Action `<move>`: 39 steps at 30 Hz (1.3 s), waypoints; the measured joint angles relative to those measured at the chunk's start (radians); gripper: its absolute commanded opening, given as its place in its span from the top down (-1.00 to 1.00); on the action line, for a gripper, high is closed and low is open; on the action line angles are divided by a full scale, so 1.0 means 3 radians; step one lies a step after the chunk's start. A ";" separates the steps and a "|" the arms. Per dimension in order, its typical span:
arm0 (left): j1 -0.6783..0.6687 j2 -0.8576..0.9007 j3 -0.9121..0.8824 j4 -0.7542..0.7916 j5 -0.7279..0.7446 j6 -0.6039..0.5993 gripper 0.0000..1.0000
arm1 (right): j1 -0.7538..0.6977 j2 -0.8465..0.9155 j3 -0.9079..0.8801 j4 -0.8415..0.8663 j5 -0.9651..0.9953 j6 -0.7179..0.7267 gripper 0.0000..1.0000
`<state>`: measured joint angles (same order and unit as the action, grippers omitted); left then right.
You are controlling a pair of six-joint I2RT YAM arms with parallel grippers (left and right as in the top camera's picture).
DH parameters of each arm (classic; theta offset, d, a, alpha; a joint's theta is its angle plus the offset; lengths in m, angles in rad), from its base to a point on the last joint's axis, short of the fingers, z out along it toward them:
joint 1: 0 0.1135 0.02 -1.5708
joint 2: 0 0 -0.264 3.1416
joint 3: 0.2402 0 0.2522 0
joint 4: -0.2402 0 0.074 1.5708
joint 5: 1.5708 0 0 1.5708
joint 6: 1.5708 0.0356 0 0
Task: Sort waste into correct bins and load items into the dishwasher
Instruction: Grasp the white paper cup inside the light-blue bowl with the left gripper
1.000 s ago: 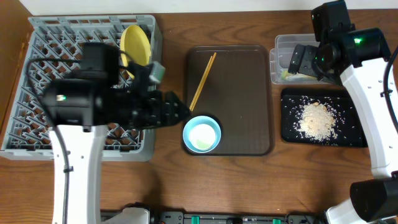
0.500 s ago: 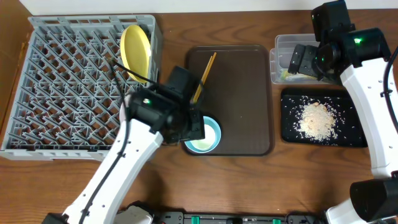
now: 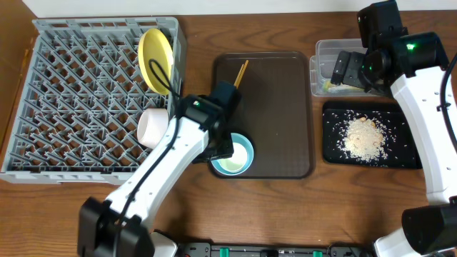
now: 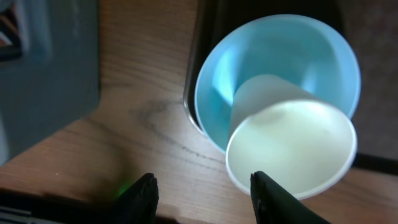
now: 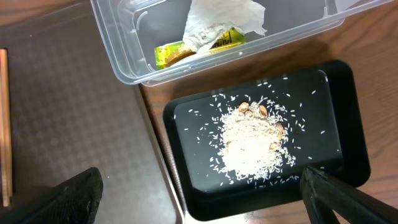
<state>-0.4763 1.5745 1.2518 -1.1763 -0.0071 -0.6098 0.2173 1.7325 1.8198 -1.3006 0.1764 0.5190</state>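
The left pincer hangs over the front left corner of the brown tray, which lies in the middle of the counter. Its two fingers stand apart, and only bare wood shows between them. The light blue bowl sits on that corner of the tray. The small cream cup stands upright inside the bowl, with its wide end toward the wrist camera. One finger is right by the cup's rim, but it is hard to tell if they touch.

The grey dish rack fills the left side of the counter. The yellow plate stands on its edge in the rack's back right corner. A white bowl lies on its side at the rack's right edge. The wooden chopsticks lie on the back part of the brown tray, partly hidden by the left arm.

The right pincer is spread wide and holds nothing. It hangs above the right side of the counter. The clear tub sits near the counter's back right corner. Inside it are the white paper and the yellow wrapper. The black tray lies just in front of the tub. The rice scraps make a heap in its middle, with loose grains all around.
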 measured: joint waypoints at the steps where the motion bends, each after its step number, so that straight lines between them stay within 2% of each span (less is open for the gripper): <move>1: 0.0000 0.0064 0.0000 0.0023 0.0000 0.0000 0.00 | 0.0000 0.0000 0.0000 0.0000 0.0000 0.0000 -0.99; 7: 0.0000 0.0366 0.0000 0.0197 0.0033 0.0000 0.02 | 0.0000 0.0000 0.0000 0.0001 0.0000 0.0000 -0.99; 10: 0.0000 0.0518 0.0000 0.0237 0.0060 -0.0001 0.15 | 0.0000 0.0000 0.0000 0.0000 0.0000 0.0000 -0.99; 13: 0.0000 0.0626 0.0000 0.0261 0.0080 -0.0003 0.17 | 0.0000 0.0000 0.0000 0.0000 0.0000 0.0000 -0.99; 27: 0.0000 0.0750 -0.0001 0.0281 0.0102 -0.0005 0.48 | 0.0000 0.0000 0.0000 0.0000 0.0000 0.0000 -0.99; 39: -0.0048 0.0750 -0.0014 0.0289 0.0264 -0.0051 0.51 | 0.0000 0.0000 0.0000 0.0000 0.0000 0.0000 -0.98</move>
<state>-0.4908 1.7996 1.2476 -1.0897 0.0723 -0.6250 0.2173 1.7325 1.8198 -1.3006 0.1764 0.5190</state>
